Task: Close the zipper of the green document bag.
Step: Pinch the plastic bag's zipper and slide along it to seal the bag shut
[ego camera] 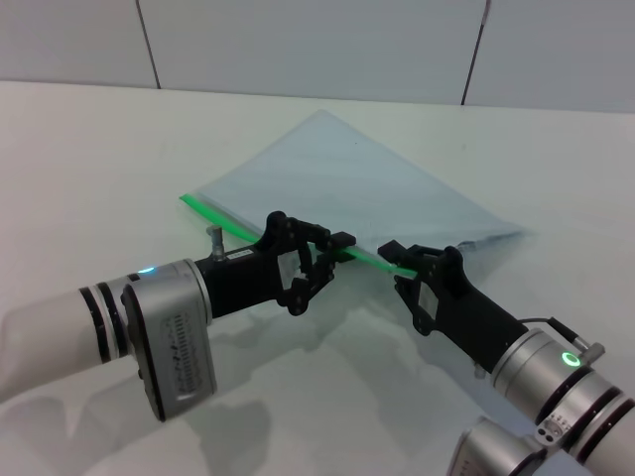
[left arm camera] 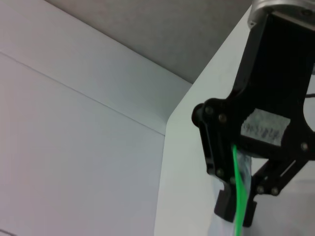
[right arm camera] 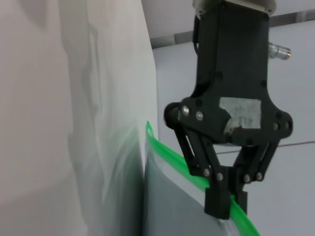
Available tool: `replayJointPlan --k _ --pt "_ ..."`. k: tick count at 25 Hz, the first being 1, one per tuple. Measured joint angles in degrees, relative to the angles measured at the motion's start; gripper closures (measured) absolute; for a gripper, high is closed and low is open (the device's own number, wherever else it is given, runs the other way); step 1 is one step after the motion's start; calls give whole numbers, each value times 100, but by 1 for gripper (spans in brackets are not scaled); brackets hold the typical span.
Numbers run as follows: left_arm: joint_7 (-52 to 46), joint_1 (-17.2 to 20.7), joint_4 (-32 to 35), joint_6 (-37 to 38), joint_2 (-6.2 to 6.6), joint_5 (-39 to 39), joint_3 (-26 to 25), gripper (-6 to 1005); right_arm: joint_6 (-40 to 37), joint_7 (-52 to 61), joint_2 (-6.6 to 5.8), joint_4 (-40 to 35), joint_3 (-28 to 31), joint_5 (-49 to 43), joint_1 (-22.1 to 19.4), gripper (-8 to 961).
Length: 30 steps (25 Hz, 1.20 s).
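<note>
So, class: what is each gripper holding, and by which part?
Both hold the green document bag by its zipper edge: left gripper near the middle, right gripper at the end nearer the robot's right.

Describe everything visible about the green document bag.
The green document bag is a flat, translucent pale grey-blue plastic pouch lying at an angle on the white table. Its bright green zipper runs along the long edge nearest the robot. The left tool is closed on that edge about midway; the right tool grips it at the right end. The slider tab cannot be made out.
</note>
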Motion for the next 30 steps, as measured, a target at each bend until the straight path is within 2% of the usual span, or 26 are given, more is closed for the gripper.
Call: replayJointPlan --k 11,21,30 --pt "-2 70 4 -91 7 -56 -86 916 -36 189 -9 71 15 46 16 876" --pt "22 218 53 -91 39 -61 -525 914 -197 371 -9 216 54 119 -4 873" --pt "38 485 64 -88 54 -271 -750 912 -375 395 -5 323 63 728 -9 870"
